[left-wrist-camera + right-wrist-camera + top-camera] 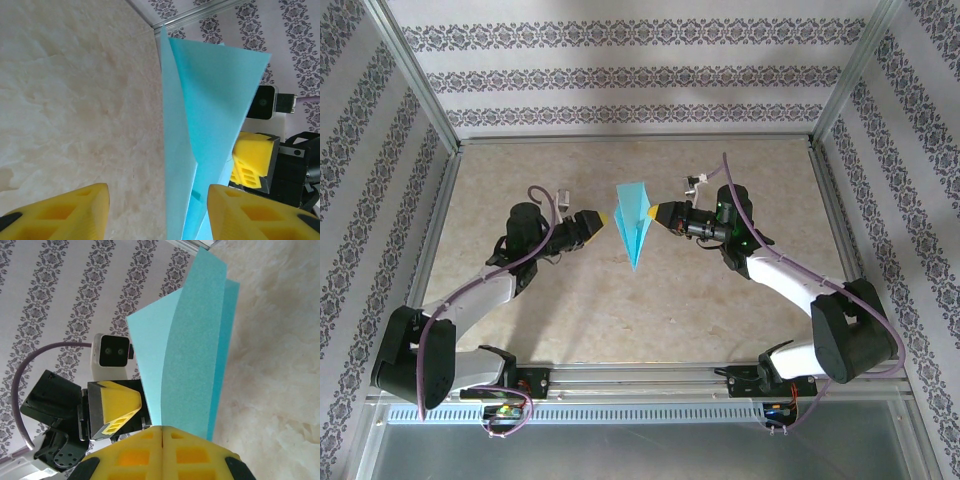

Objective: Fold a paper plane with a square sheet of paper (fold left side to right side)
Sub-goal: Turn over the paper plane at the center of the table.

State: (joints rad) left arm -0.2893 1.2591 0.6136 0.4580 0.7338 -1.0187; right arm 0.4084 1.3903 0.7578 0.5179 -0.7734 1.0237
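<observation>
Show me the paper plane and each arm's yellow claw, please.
paper plane [634, 226]: top view, middle of its blue body.
left claw [605, 219]: top view, between its yellow fingertips.
right claw [651, 213]: top view, between its yellow fingertips.

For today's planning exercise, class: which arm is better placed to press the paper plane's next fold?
Probably left: the left pincer stands open and free at the paper plane, while the right pincer is shut on it.

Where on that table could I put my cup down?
Bare: the near middle of the beige marbled tabletop, between the left arm, right arm and metal front rail, and the far strip below the patterned back wall. Crowded: the centre, where the left gripper and right gripper meet the slim pointed cyan paper plane.
</observation>
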